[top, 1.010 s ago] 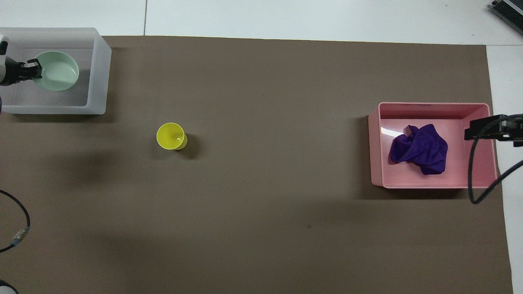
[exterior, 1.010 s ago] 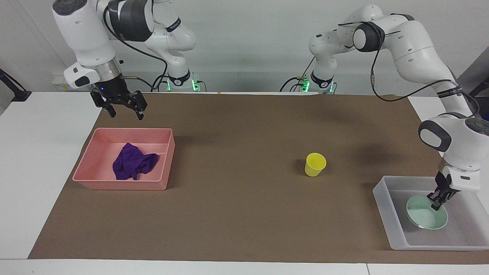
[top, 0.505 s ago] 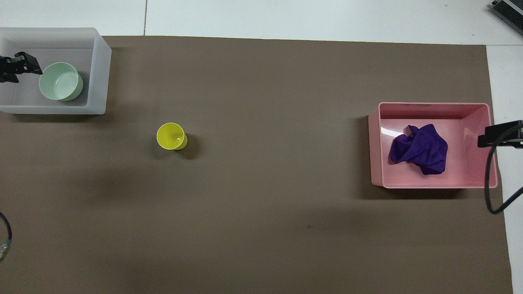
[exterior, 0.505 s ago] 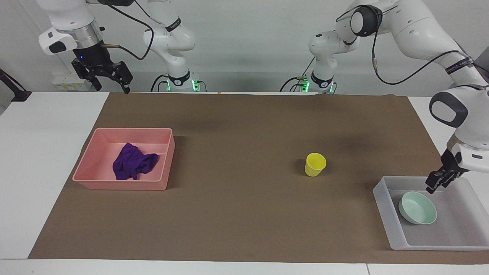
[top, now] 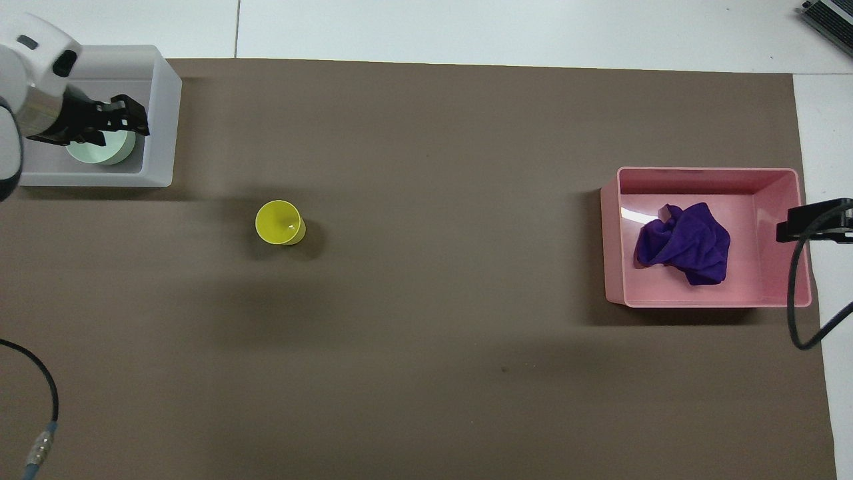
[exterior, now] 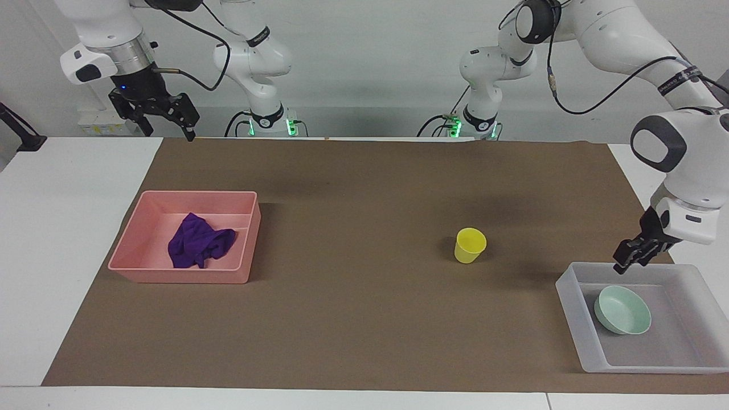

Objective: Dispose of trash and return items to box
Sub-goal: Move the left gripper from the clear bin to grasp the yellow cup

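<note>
The mint-green bowl (exterior: 622,310) (top: 106,155) lies upright in the translucent box (exterior: 574,319) (top: 160,133) at the left arm's end. My left gripper (exterior: 626,262) (top: 130,113) hangs open and empty just above the box's rim, clear of the bowl; from overhead it covers part of the bowl. The yellow cup (exterior: 470,245) (top: 280,222) stands upright on the mat, toward the table's middle from the box. The purple rag (exterior: 199,247) (top: 683,243) lies crumpled in the pink bin (exterior: 128,259) (top: 610,233). My right gripper (exterior: 165,131) (top: 813,221) waits high by the bin, open and empty.
A brown mat (exterior: 353,319) (top: 433,367) covers most of the white table. A black cable (top: 796,293) hangs from the right arm over the pink bin's end. Another cable (top: 46,407) shows near the left arm.
My left gripper opened and let go of the bowl, rose and moved over the box's rim. The bowl settled flat in the box. My right gripper stayed high by the pink bin.
</note>
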`<state>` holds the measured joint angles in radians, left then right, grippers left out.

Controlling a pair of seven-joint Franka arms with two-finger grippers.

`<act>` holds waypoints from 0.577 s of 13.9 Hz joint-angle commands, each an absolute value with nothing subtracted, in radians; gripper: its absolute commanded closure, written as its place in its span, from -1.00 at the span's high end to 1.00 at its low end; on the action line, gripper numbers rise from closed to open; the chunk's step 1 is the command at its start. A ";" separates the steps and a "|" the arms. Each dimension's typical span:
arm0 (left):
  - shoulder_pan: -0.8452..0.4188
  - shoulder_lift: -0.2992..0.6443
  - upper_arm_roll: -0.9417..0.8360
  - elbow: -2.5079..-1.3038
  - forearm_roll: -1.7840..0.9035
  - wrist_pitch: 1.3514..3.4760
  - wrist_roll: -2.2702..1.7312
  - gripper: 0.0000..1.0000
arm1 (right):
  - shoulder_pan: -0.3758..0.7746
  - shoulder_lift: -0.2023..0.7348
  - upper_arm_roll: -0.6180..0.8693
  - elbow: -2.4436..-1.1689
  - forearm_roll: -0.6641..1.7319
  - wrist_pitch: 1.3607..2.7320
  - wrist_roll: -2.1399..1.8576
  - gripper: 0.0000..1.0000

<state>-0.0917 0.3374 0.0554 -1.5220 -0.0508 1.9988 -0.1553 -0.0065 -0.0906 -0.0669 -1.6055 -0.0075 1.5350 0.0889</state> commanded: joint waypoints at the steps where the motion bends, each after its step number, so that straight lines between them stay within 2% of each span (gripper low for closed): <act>1: -0.178 0.253 0.072 -1.672 -0.055 2.013 -0.158 0.56 | -0.012 -0.115 -0.063 -1.635 -0.009 1.539 0.067 1.00; 2: -0.207 0.246 0.072 -1.701 -0.055 2.020 -0.160 0.58 | -0.015 -0.115 -0.063 -1.638 -0.008 1.537 0.067 1.00; 4: -0.254 0.229 0.072 -1.752 -0.055 2.057 -0.160 0.79 | -0.017 -0.118 -0.063 -1.640 -0.008 1.537 0.066 1.00; 8: -0.314 0.190 0.072 -1.857 -0.055 2.136 -0.163 0.79 | -0.014 -0.124 -0.063 -1.652 -0.012 1.539 0.051 1.00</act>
